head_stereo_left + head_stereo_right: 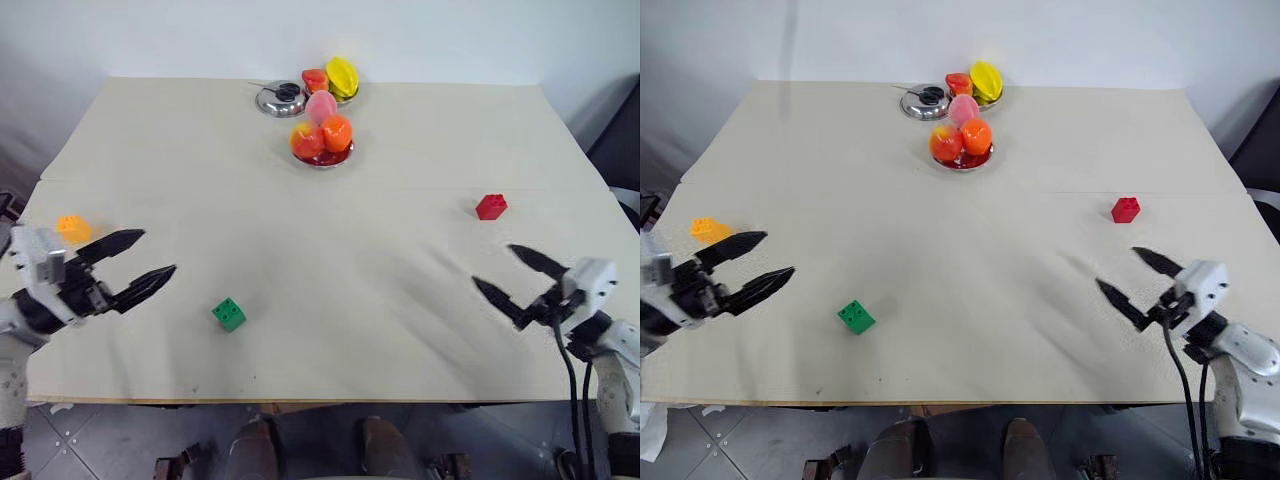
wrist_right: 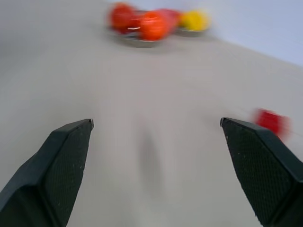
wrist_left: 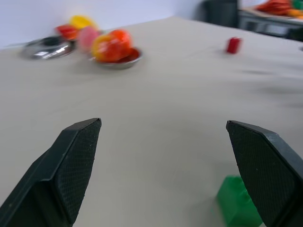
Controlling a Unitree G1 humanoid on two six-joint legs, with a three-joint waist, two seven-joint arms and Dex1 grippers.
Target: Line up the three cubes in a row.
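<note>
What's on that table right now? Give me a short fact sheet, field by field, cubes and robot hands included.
table: beige top
red cube: on the robot's right side
green cube: near the front edge, left of centre
orange-yellow cube: far left
cubes in a row: not yet, widely scattered
left gripper: open, empty, above the table
right gripper: open, empty
far side: toy fruits on small metal dishes

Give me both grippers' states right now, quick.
Left gripper: open, holding nothing.
Right gripper: open, holding nothing.
</note>
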